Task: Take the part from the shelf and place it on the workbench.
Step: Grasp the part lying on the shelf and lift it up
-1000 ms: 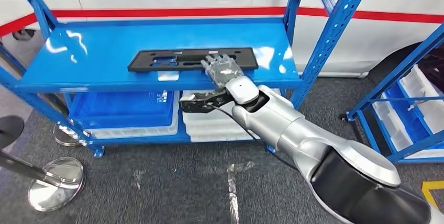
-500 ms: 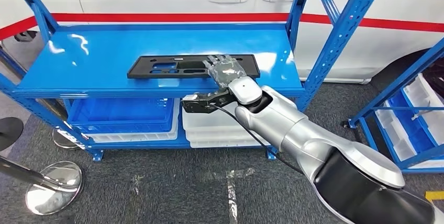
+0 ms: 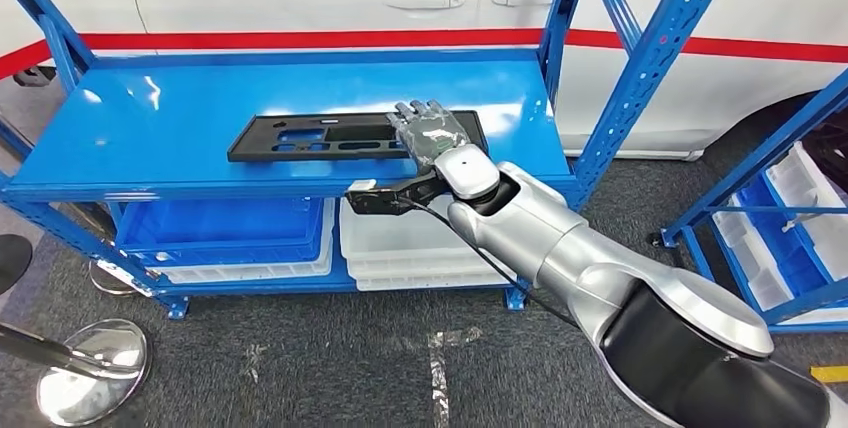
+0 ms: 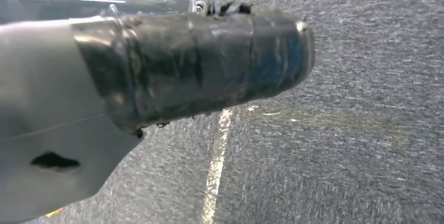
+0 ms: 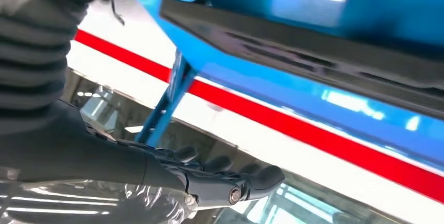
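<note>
The part has stayed in place on the shelf under the right hand, whose fingers are spread apart above its right end.

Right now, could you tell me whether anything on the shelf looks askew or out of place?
Slightly: the black part lies a little skewed on the top shelf, its right end under the right robot hand. No spill or damage shows.

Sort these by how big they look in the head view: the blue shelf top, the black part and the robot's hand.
1. Blue shelf top
2. Black part
3. Right hand, though it sits nearer the camera, so it may look bigger than it really is.
</note>
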